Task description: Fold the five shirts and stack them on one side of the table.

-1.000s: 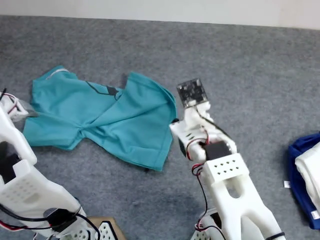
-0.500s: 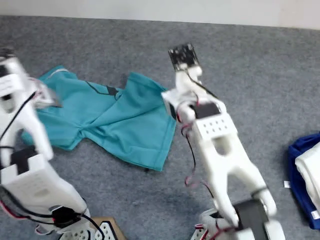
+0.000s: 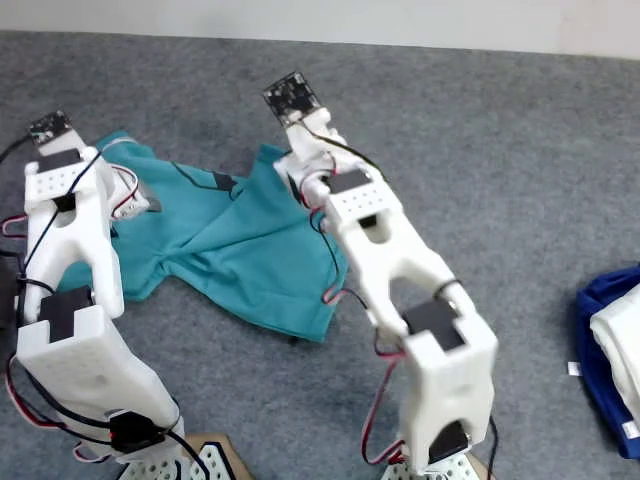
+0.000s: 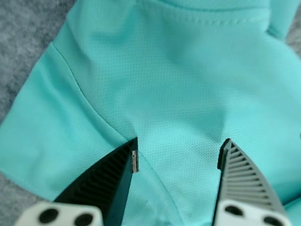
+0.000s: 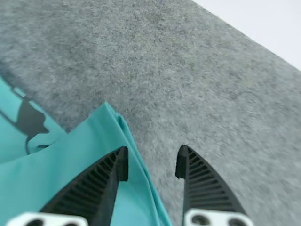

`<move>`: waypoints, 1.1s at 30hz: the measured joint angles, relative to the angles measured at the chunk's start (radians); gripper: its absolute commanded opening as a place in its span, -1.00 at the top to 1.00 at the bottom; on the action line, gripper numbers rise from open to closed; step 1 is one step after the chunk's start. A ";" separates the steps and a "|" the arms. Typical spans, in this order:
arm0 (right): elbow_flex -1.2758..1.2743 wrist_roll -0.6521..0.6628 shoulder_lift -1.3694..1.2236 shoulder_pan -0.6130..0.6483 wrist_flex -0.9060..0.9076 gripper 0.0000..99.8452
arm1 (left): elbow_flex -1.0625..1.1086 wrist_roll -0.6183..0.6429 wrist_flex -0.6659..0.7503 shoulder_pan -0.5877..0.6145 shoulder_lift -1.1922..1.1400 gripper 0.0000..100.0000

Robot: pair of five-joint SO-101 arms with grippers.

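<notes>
Now the shirt (image 3: 250, 250) is lying crumpled left of centre, long axis running left to right; the left gripper (image 4: 178, 157) is hanging open over its left end, the right gripper (image 5: 151, 165) is gaping astride its far right corner.

I see the counter (image 3: 520, 180) covered in a grey, felt-like fabric. A pale wall (image 3: 400, 20) runs along its far edge, and a brown board (image 3: 228, 455) sits at its near edge.
</notes>
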State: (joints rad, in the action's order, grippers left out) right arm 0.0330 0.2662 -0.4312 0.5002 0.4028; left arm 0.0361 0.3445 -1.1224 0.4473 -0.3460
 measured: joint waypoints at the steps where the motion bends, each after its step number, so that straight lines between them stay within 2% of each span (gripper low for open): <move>1: 0.037 0.000 -0.041 0.000 0.000 0.65 | 0.000 0.000 0.008 0.000 -0.002 0.42; 8: 0.219 0.000 -0.133 0.005 0.103 0.65 | 0.015 0.000 0.046 0.000 -0.003 0.42; 23: 0.232 0.000 -0.135 0.061 0.127 0.65 | 0.012 0.000 0.051 0.000 -0.064 0.42; 33: 0.341 0.006 -0.287 0.061 0.127 0.65 | 0.005 0.002 0.051 0.000 -0.075 0.42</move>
State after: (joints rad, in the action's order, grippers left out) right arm 0.3736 0.2723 -0.7181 0.5616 0.5301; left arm 0.0407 0.3460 -1.0717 0.4473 -0.4212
